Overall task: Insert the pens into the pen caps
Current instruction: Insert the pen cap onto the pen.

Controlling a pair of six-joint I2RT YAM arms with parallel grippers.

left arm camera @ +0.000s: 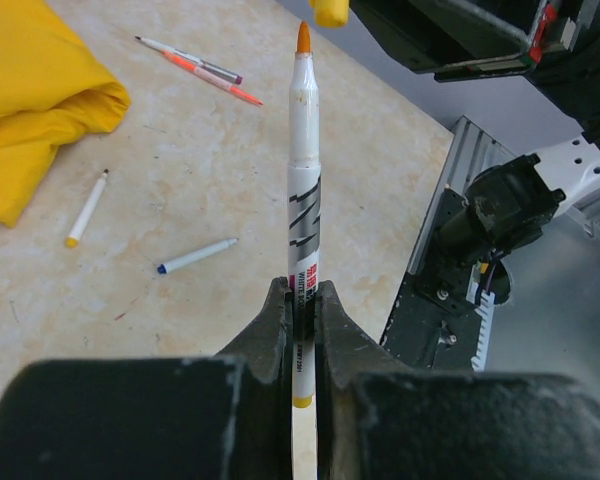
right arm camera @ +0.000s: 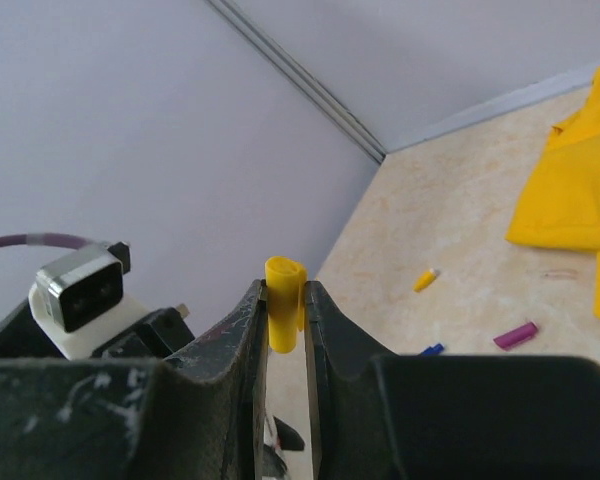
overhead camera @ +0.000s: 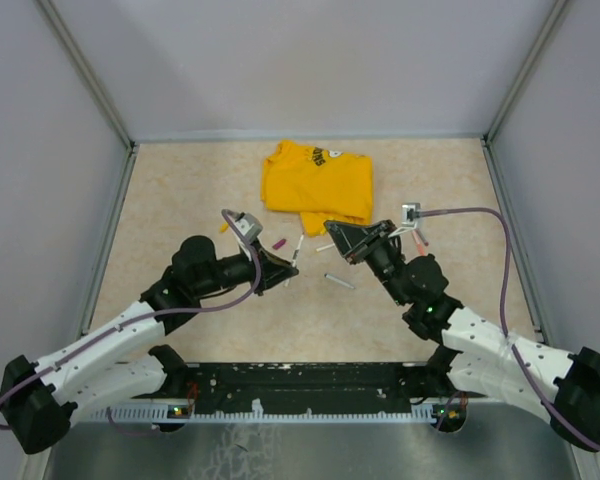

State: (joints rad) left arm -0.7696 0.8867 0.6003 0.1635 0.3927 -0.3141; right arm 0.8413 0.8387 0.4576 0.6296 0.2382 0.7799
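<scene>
My left gripper (left arm camera: 302,295) is shut on the lower barrel of a white pen (left arm camera: 302,180) whose orange tip points up. Just above and right of that tip hangs a yellow pen cap (left arm camera: 330,10). My right gripper (right arm camera: 284,292) is shut on this yellow cap (right arm camera: 283,280), open end down. The two grippers (overhead camera: 286,268) (overhead camera: 332,232) meet above the table's middle. Loose pens lie on the table: a blue-tipped one (left arm camera: 195,256), a yellow-ended one (left arm camera: 86,208) and two farther off (left arm camera: 212,78). Loose caps lie there too: yellow (right arm camera: 426,280), magenta (right arm camera: 516,335) and blue (right arm camera: 432,350).
A folded yellow T-shirt (overhead camera: 315,180) lies at the back centre of the beige table. Another pen (overhead camera: 338,281) lies between the arms. Grey walls enclose the table on three sides. A black rail (overhead camera: 310,385) runs along the near edge between the arm bases.
</scene>
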